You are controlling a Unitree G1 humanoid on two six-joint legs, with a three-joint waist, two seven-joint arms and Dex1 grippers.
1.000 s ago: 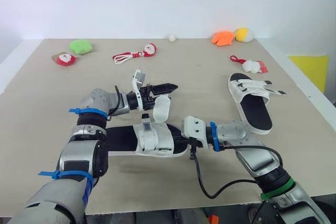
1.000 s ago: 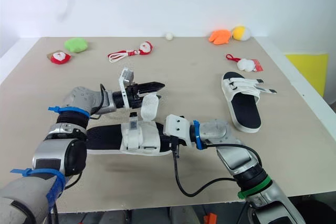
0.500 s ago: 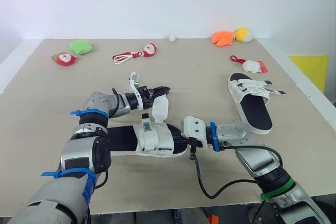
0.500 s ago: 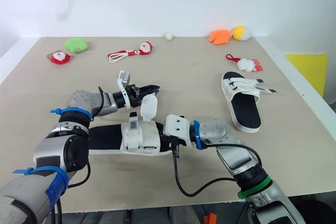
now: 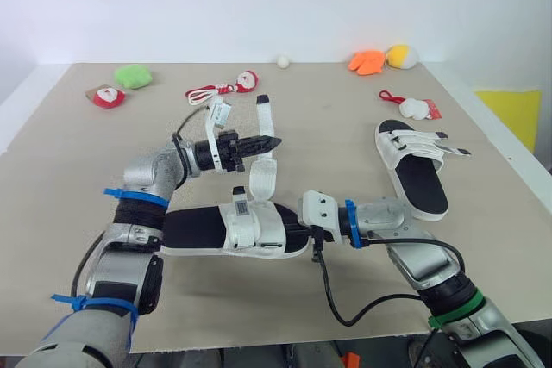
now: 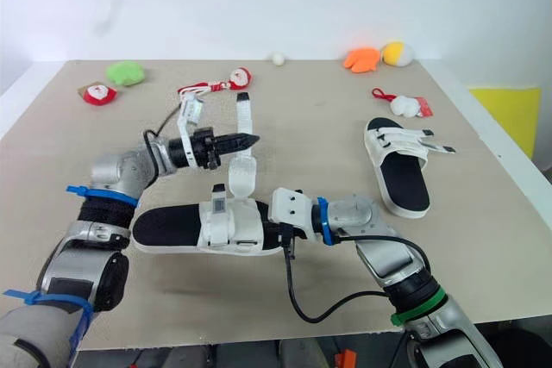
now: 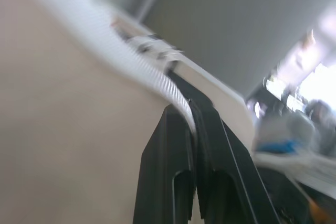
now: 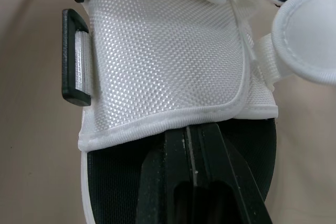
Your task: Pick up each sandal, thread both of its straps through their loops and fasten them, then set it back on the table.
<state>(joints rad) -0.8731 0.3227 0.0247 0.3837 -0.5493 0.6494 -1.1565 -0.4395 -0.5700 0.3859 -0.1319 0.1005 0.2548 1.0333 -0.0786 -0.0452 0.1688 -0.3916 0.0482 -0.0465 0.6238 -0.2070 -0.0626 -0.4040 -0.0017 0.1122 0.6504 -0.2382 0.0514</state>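
A white sandal with a black footbed (image 5: 197,230) lies near the table's front, toe to the right. My right gripper (image 8: 191,129) is shut, its fingers pushed in under the white upper (image 8: 163,56) onto the footbed. A black loop (image 8: 74,59) sits on the upper's side. My left gripper (image 5: 272,140) hangs above and beyond the sandal, shut on a white strap (image 5: 262,118) that stands up from it, black tip on top. In the left wrist view the strap (image 7: 152,74) runs between the shut fingers. A padded flap (image 5: 262,180) stands below. The second sandal (image 5: 416,168) lies at the right.
Small toys line the far edge: a green plush (image 5: 132,76), a red one (image 5: 108,96), a red one with a cord (image 5: 233,86), a white ball (image 5: 282,61), orange (image 5: 366,62) and yellow (image 5: 401,57) plush. A white-red charm (image 5: 414,109) lies beyond the second sandal.
My left gripper went from open to shut on the strap and pulled it up and away from the sandal. The right gripper stayed in place.
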